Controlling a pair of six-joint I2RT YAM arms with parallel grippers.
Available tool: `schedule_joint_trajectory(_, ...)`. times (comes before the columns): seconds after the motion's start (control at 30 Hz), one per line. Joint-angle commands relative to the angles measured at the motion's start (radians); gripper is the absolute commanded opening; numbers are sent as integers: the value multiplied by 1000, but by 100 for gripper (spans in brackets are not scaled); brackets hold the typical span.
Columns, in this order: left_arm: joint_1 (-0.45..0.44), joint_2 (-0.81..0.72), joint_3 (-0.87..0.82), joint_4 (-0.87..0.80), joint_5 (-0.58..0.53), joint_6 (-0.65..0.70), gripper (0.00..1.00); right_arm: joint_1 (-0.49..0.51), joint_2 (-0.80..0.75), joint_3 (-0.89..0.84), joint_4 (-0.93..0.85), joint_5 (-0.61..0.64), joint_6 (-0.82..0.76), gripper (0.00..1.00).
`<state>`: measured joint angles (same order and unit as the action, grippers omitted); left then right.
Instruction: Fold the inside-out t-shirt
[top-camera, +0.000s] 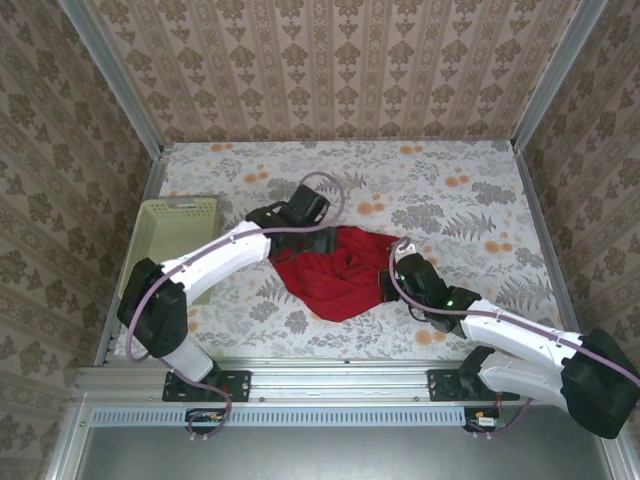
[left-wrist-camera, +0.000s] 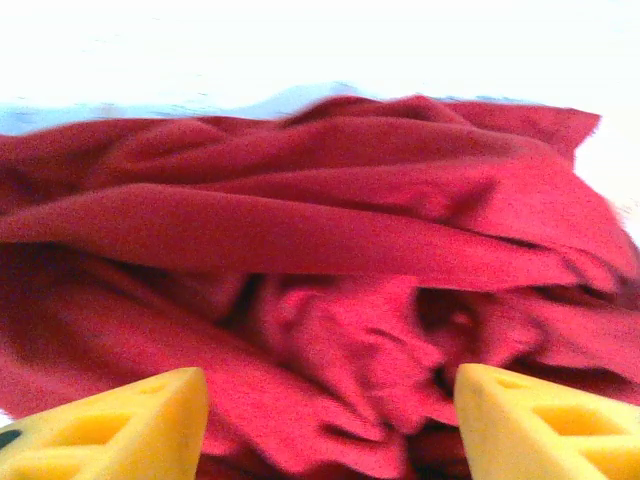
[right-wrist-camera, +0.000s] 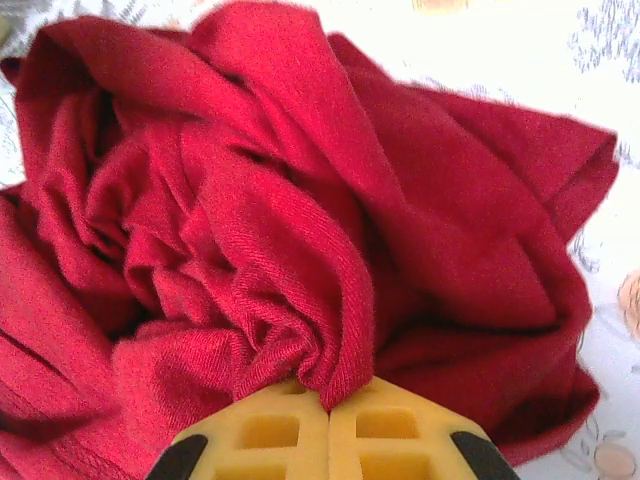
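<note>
Inside-out t-shirt (top-camera: 335, 272): a crumpled red heap at centre of the top view, lying on the floral table (top-camera: 450, 190). No flat panel, hem or sleeve can be made out, just ridges and deep folds. Pale green basket (top-camera: 178, 232) sits at left of frame, apart from the cloth.

Left gripper (top-camera: 318, 241): at the heap's upper left edge. In the left wrist view (left-wrist-camera: 330, 420) the yellow fingers (left-wrist-camera: 120, 425) stand wide apart at the lower corners, with rumpled cloth lying beyond and between them and nothing pinched.

Right gripper (top-camera: 396, 284): at the heap's right edge. In the right wrist view (right-wrist-camera: 328, 412) the jaws are pressed together on a gathered ridge of red cloth that rises from the tips into the bunch.

Step, as I judge it: early, sorting out and spreading the garment. Folding proper not begun, and the shirt looks nowhere near flat.

Next move likely calls for the left claw to find a real edge or corner rather than a mid-fold, close on it, then draw away from the right hold so the cloth opens between the two. Risk: pinching several layers at once, which would drag the whole bunch instead of spreading it.
</note>
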<state>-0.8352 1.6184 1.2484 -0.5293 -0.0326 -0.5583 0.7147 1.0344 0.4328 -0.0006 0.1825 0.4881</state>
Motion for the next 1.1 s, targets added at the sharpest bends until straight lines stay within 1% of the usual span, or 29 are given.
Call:
schedule_joint_trajectory(0.0,-35,101,18,-3,27,-70,70,13,-10,-9,49,-19,44,0)
schedule_joint_trajectory(0.13,-41,193,61,-29,-22,-84,70,23,-18,-12,54,-19,43,0)
schedule_joint_trajectory(0.2,-40,231,82,-39,-29,-79,69,26,-26,-17,53,-13,38,0)
schedule_joint_trajectory(0.27,-40,270,102,-40,-23,-74,65,27,-32,-22,49,-4,34,0)
schedule_joint_trajectory(0.4,-30,301,101,-12,-6,-72,46,28,-34,-22,37,15,27,0)
schedule_joint_trajectory(0.5,-26,281,95,-7,4,-61,27,27,-18,-6,-7,58,38,0)
schedule_joint_trajectory(0.6,-27,219,86,-12,-4,-36,9,26,5,13,-51,86,38,0)
schedule_joint_trajectory(0.63,-28,179,66,8,-7,-27,4,26,10,17,-60,91,38,0)
schedule_joint_trajectory(0.67,-30,128,41,34,-15,-20,1,25,12,20,-65,93,39,0)
schedule_joint_trajectory(0.77,-32,-40,-39,115,-27,-3,0,26,13,25,-84,92,37,0)
schedule_joint_trajectory(0.83,-39,-123,-68,156,-6,20,0,24,20,33,-103,86,30,0)
schedule_joint_trajectory(0.9,-44,-177,-86,171,10,23,0,21,31,50,-130,73,20,8)
schedule_joint_trajectory(0.97,-43,-225,-133,218,56,17,0,14,33,83,-174,52,4,18)
schedule_joint_trajectory(1.0,-43,-250,-163,245,77,10,0,7,32,107,-204,32,-4,24)
schedule_joint_trajectory(1.07,-43,-299,-226,304,132,-12,0,-17,28,164,-272,-28,-4,32)
